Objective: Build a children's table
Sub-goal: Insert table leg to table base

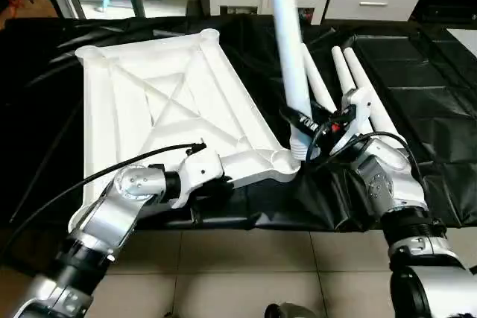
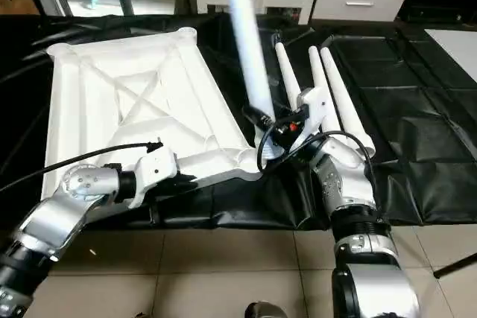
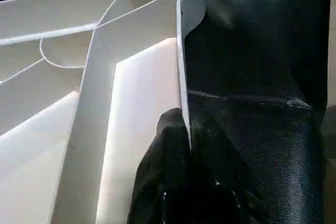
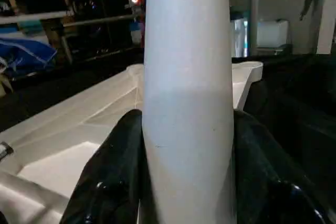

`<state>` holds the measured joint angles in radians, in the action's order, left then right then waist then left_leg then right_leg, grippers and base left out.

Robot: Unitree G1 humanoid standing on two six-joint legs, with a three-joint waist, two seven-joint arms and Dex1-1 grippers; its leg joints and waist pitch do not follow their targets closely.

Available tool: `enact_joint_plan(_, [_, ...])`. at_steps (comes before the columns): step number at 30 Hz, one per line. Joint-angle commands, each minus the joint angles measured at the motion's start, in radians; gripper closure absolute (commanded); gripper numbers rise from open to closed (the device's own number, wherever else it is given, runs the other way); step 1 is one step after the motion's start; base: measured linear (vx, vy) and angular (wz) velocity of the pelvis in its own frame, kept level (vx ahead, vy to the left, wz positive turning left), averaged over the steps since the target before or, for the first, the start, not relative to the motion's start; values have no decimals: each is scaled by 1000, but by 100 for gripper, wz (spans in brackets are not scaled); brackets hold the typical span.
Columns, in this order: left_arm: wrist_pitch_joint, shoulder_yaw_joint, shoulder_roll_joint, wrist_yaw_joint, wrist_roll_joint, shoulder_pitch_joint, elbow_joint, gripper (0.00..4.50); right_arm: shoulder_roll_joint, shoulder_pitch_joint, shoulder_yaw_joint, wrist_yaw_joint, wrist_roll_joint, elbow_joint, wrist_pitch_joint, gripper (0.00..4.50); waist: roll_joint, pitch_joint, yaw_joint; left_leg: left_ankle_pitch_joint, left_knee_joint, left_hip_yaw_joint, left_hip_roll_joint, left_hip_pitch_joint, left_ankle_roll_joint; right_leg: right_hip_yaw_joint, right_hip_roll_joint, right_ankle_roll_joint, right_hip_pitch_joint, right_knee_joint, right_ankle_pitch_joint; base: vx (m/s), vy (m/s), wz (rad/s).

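A black sheet (image 1: pixel 417 94) carries the upturned tabletop (image 1: pixel 149 102) and three loose legs (image 1: pixel 358 83)

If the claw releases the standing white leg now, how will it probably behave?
The upright leg is tall, with only its base at the tabletop's corner socket, so it may tip. Round and tapered, it would probably roll in a curve, and its smooth plastic looks slippery.

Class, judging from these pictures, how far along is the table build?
Done: tabletop lies ribs-up, its edge pinched by the left gripper. In hand: the right gripper holds one leg upright at the near corner socket. Left: three legs lying on the black sheet.
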<state>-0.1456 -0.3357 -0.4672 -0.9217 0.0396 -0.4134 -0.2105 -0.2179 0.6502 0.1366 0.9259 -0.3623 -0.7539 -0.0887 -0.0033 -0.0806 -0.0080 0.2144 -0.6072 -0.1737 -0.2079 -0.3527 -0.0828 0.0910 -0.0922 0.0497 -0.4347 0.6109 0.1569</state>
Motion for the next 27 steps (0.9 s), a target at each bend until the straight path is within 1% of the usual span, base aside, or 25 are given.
enact_joint_plan(1, [28, -23, -2, 19, 38, -18, -36, 450, 2, 8, 16, -23, -9, 0, -16, 264, 10, 85, 5, 123, 65, -5, -15, 0, 91, -47, -41, 234, 74, -67, 199, 0, 0, 0])
enact_joint_plan(2, [58, -13, 4, 44, 44, -31, -57, 450, 9, 11, 21, -42, -9, -4, -29, 264, 15, 88, 8, 133, 64, -5, -14, 2, 82, -48, -40, 233, 74, -67, 202, 0, 0, 0])
enact_joint_plan(4, [63, 27, 24, 60, 11, -59, -73, 450, 13, 23, 34, -76, -13, -7, -53, 264, 17, 90, 12, 137, 65, -5, -13, 1, 73, -47, -40, 229, 76, -67, 203, 0, 0, 0])
enact_joint_plan(5, [64, 48, 33, 72, -3, -71, -77, 406, 16, 30, 43, -92, -15, -8, -62, 264, 17, 91, 15, 135, 64, -5, -13, 1, 66, -46, -40, 227, 75, -66, 205, 0, 0, 0])
enact_joint_plan(6, [64, 49, 33, 72, -4, -71, -77, 395, 16, 30, 43, -92, -15, -8, -62, 264, 16, 90, 15, 138, 65, -5, -12, 0, 65, -46, -39, 224, 75, -68, 211, 0, 0, 0])
enact_joint_plan(7, [58, 73, 41, 70, -29, -86, -80, 388, 17, 41, 55, -113, -15, -11, -71, 264, 19, 92, 16, 140, 65, -4, -12, -3, 61, -45, -40, 220, 78, -66, 215, 0, 0, 0])
enact_joint_plan(8, [58, 114, 53, 79, -64, -107, -85, 388, 16, 56, 68, -148, -9, -15, -80, 264, 18, 93, 17, 129, 63, -5, -9, -3, 58, -45, -40, 219, 77, -67, 211, 0, 0, 0])
enact_joint_plan(9, [60, 154, 65, 81, -105, -128, -94, 373, 13, 71, 80, -182, -2, -18, -87, 264, 21, 94, 19, 125, 63, -4, -10, -3, 55, -45, -41, 223, 78, -65, 204, 0, 0, 0])
enact_joint_plan(10, [61, 166, 69, 81, -118, -134, -96, 358, 12, 75, 83, -192, 0, -18, -89, 264, 18, 93, 20, 125, 62, -6, -8, -3, 50, -44, -38, 229, 76, -67, 201, 0, 0, 0])
enact_joint_plan(12, [24, 242, 97, 80, -220, -166, -76, 340, 5, 92, 87, -221, 7, -15, -87, 264, 16, 93, 19, 130, 61, -4, -6, -7, 48, -41, -37, 227, 81, -64, 204, 0, 0, 0])
enact_joint_plan(13, [-9, 297, 111, 59, -313, -191, -47, 327, -2, 104, 85, -237, 14, -5, -77, 264, 17, 92, 21, 132, 62, -3, -6, -8, 47, -40, -38, 221, 81, -66, 225, 0, 0, 0])
enact_joint_plan(14, [-20, 314, 112, 46, -343, -201, -38, 313, -6, 107, 76, -237, 22, 1, -75, 264, 18, 96, 24, 110, 60, -3, -6, -10, 45, -41, -40, 226, 84, -62, 209, 0, 0, 0])
enact_joint_plan(15, [-22, 316, 112, 44, -346, -202, -38, 313, -6, 108, 74, -237, 23, 1, -75, 264, 16, 97, 23, 98, 59, -3, -5, -12, 50, -41, -38, 229, 84, -59, 191, 0, 0, 0])
enact_joint_plan(16, [-41, 328, 113, 43, -366, -206, -28, 305, -9, 105, 65, -230, 29, 13, -75, 264, 18, 97, 22, 84, 58, -3, -6, -12, 63, -40, -36, 234, 83, -55, 159, 0, 0, 0])
enact_joint_plan(17, [-41, 328, 113, 43, -366, -206, -28, 305, -9, 105, 65, -230, 29, 13, -75, 264, 16, 99, 19, 65, 56, -3, -5, -15, 81, -40, -34, 237, 86, -51, 125, 0, 0, 0])
enact_joint_plan(18, [-108, 389, 155, 120, -436, -240, -5, 294, -18, 81, 18, -172, 52, 77, -70, 264, 15, 101, 19, 54, 53, -5, -4, -14, 94, -40, -32, 244, 86, -47, 101, 0, 0, 0])
enact_joint_plan(19, [-108, 389, 155, 120, -436, -240, -5, 283, -18, 81, 18, -172, 52, 77, -70, 264, 16, 104, 21, 41, 50, -6, -3, -15, 101, -41, -33, 250, 89, -45, 75, 0, 0, 0])
enact_joint_plan(20, [-146, 436, 196, 195, -496, -271, 9, 274, -22, 61, -8, -135, 53, 130, -50, 264, 15, 107, 25, 18, 49, -4, -5, -14, 121, -40, -33, 261, 86, -43, 41, 0, 0, 0])
enact_joint_plan(21, [-196, 498, 253, 298, -578, -312, 30, 268, -25, 32, -42, -87, 55, 203, -22, 264, 17, 109, 31, 5, 42, -5, -6, -14, 135, -42, -33, 279, 90, -37, -14, 0, 0, 0])
enact_joint_plan(22, [-230, 542, 302, 373, -668, -345, 52, 263, -30, 11, -68, -65, 59, 259, -1, 264, 13, 112, 34, -2, 42, -5, -11, -9, 148, -43, -33, 291, 85, -36, -38, 0, 0, 0])
enact_joint_plan(23, [-230, 542, 302, 373, -668, -345, 52, 255, -30, 11, -68, -65, 59, 259, -1, 264, 10, 113, 39, -28, 38, -2, -9, -19, 173, -40, -33, 307, 86, -28, -73, 0, 0, 0])
enact_joint_plan(24, [-250, 566, 330, 408, -721, -364, 64, 234, -33, 1, -80, -61, 61, 287, 9, 265, 8, 107, 38, -6, 40, -3, -9, -21, 183, -37, -33, 297, 84, -34, -23, 0, 0, 0])
enact_joint_plan(25, [-274, 580, 354, 437, -766, -378, 78, 234, -39, -11, -98, -57, 67, 317, 18, 265, 8, 107, 38, -6, 40, -3, -9, -21, 183, -37, -33, 297, 84, -34, -23, 0, 0, 0])
enact_joint_plan(26, [-297, 596, 379, 477, -803, -395, 82, 226, -46, -23, -123, -54, 74, 356, 23, 265, 12, 100, 48, 47, 41, -7, -10, -16, 163, -37, -35, 275, 81, -48, 83, 0, 0, 0])
enact_joint_plan(27, [-303, 604, 390, 494, -818, -403, 80, 220, -50, -28, -136, -51, 79, 375, 24, 265, 10, 94, 49, 80, 44, -8, -9, -15, 144, -35, -33, 246, 80, -59, 158, 0, 0, 0])
